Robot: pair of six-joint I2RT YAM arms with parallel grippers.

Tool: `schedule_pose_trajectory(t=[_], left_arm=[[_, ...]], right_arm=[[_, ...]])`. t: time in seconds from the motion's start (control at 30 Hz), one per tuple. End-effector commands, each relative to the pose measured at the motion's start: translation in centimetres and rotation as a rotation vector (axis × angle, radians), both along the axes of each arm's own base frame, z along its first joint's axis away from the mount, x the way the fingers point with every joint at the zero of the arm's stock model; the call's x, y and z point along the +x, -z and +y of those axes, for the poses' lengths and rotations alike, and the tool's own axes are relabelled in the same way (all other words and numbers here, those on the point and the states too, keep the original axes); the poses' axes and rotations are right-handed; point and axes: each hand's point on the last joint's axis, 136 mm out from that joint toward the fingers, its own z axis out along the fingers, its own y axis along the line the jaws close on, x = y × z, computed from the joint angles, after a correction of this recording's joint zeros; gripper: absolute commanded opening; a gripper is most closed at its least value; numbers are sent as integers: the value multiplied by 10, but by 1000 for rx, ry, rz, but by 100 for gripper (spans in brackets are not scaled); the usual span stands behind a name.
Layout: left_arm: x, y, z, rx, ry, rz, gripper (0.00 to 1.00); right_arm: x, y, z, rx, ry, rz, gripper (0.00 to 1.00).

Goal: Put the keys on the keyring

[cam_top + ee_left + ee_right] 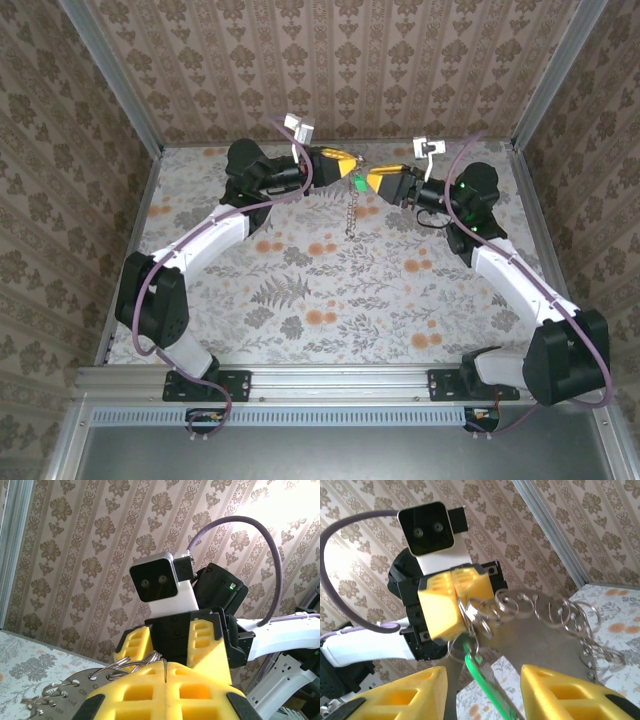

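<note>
Left gripper (457, 605) pinched shut on silvery wire rings (520, 605) strung along the keyring (535, 640), a flat tan-grey band held over the floral table's (300, 290) far middle; right gripper (482, 676) open, its yellow foam pads (555, 692) flanking the thin green key (357, 183) hanging below.

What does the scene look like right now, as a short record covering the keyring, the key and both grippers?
keyring: tan, with small rings along its edge
key: green, seems to hang from one small ring
left gripper: shut on the keyring
right gripper: open, one finger on either side of the key
</note>
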Motion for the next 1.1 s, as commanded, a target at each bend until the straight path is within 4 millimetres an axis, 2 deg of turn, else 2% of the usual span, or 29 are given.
schedule_pose_trajectory(t=[0.0, 0.2, 0.3, 0.47, 0.63, 0.77, 0.9, 1.07], left_arm=[[-8, -7, 1, -25, 31, -38, 0], [-7, -6, 1, -23, 30, -38, 0], [-7, -6, 1, -23, 28, -40, 0], [-6, -5, 1, -20, 28, -37, 0], [-6, -4, 1, -20, 28, -37, 0], [-5, -4, 1, -20, 28, -34, 0], [-7, -5, 1, -22, 30, -37, 0], [-8, -5, 1, -21, 35, -37, 0]], right_arm=[[1, -31, 3, 44, -5, -78, 40], [3, -34, 8, 55, -25, -79, 32], [1, -30, 7, 47, -15, -71, 32], [-9, -21, -2, 14, 30, -62, 39], [-19, -28, -3, 23, 26, -76, 39], [-23, -37, 4, 31, -2, -89, 38], [-21, -40, 13, 31, -28, -93, 37], [-10, -35, 16, 28, -18, -81, 36]])
